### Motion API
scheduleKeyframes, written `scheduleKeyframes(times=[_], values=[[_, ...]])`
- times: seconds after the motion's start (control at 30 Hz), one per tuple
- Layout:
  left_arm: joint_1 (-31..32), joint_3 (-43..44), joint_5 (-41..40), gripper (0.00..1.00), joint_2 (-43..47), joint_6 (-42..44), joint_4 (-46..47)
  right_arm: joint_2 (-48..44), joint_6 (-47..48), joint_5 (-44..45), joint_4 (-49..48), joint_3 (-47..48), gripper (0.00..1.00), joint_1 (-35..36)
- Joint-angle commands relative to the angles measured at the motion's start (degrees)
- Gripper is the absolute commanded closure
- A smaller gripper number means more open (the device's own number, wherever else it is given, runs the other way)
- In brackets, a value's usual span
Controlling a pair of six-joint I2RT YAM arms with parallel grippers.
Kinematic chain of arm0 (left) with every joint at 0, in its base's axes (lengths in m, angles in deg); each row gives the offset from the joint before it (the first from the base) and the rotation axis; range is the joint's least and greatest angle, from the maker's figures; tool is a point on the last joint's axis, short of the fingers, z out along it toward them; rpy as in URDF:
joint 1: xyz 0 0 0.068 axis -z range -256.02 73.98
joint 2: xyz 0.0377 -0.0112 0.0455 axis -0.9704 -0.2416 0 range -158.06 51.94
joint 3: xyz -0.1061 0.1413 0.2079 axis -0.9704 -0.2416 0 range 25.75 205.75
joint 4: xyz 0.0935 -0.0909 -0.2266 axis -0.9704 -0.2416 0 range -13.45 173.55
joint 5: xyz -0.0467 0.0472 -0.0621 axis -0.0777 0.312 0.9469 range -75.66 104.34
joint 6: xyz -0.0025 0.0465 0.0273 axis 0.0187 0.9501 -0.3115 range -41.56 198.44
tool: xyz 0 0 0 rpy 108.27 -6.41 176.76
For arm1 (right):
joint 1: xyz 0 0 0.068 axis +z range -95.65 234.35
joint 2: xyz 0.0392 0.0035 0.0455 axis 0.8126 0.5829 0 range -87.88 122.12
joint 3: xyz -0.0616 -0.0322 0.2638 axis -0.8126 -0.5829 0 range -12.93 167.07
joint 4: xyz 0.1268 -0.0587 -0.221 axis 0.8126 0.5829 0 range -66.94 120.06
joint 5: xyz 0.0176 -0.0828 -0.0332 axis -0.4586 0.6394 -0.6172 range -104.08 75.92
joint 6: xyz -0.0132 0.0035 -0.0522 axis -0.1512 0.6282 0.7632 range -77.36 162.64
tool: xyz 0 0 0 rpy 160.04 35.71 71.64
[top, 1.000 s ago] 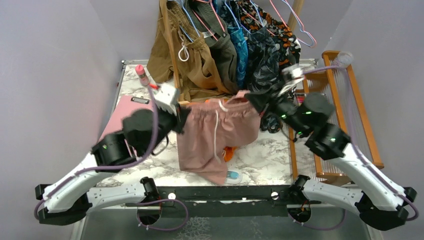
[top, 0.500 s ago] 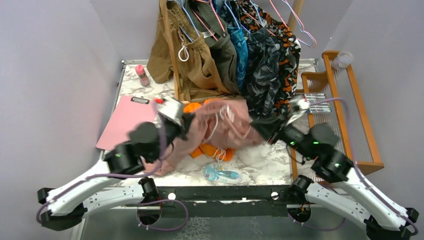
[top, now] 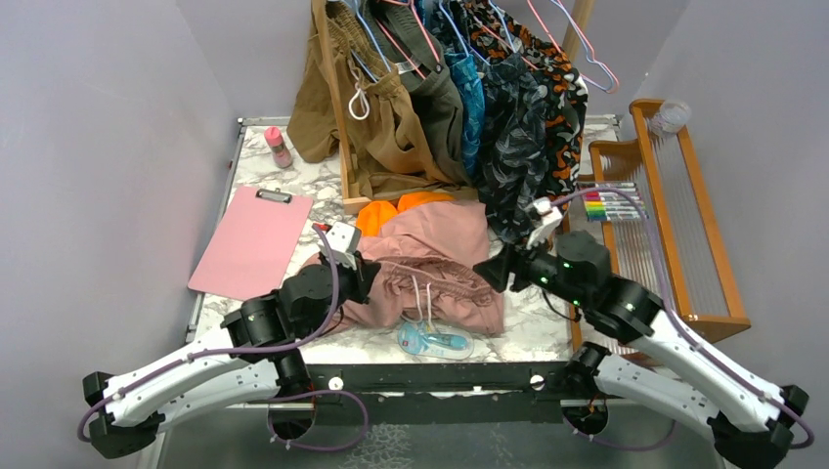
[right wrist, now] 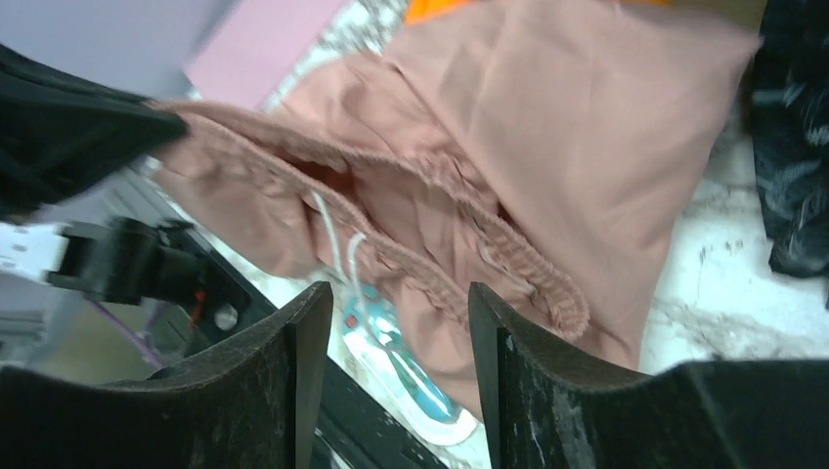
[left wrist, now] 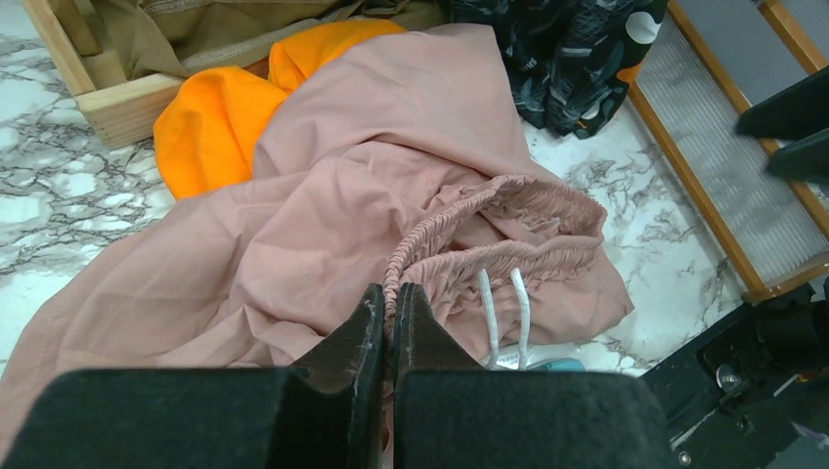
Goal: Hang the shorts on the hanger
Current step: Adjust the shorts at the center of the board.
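Note:
The dusty pink shorts [top: 435, 259] lie crumpled on the marble table, their gathered waistband [left wrist: 508, 220] and white drawstring [left wrist: 499, 313] facing the near edge. My left gripper [top: 364, 277] is shut on the waistband's left end [left wrist: 391, 293]. My right gripper [top: 492, 273] hovers at the shorts' right side, open with nothing between its fingers [right wrist: 396, 303]; the waistband [right wrist: 469, 264] lies just beyond them. The hanger [top: 593, 61], thin light blue wire, hangs beside a pink one at the rack's top right.
Bright orange shorts [top: 391, 210] lie partly under the pink ones. A wooden rack [top: 342, 127] holds brown and patterned clothes [top: 518, 117] behind. A pink clipboard [top: 249, 239] is at left, a teal and white gadget [top: 435, 340] by the near edge, markers [top: 611, 202] and a wooden frame [top: 684, 195] at right.
The shorts were held up spread between both grippers; both arms came down and the shorts now lie on the table. My right gripper has let go and opened; the left still grips.

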Motion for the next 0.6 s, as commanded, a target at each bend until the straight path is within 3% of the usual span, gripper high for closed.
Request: scheduleKeyframes(times=[0.0, 0.23, 0.57], values=[[0.03, 2.46, -2.06, 1.00, -2.19, -1.29, 0.04, 5.40, -0.19, 2.10, 4.61, -2.71, 0.42, 0.13], [0.03, 2.16, -2.05, 1.00, -1.09, -3.19, -1.66, 7.64, -8.87, 11.69, 1.84, -8.94, 0.40, 0.04], [-0.01, 1.55, -0.76, 1.00, -1.58, -4.53, -3.84, 19.39, -11.94, 13.23, -7.54, -12.21, 0.39, -2.34]])
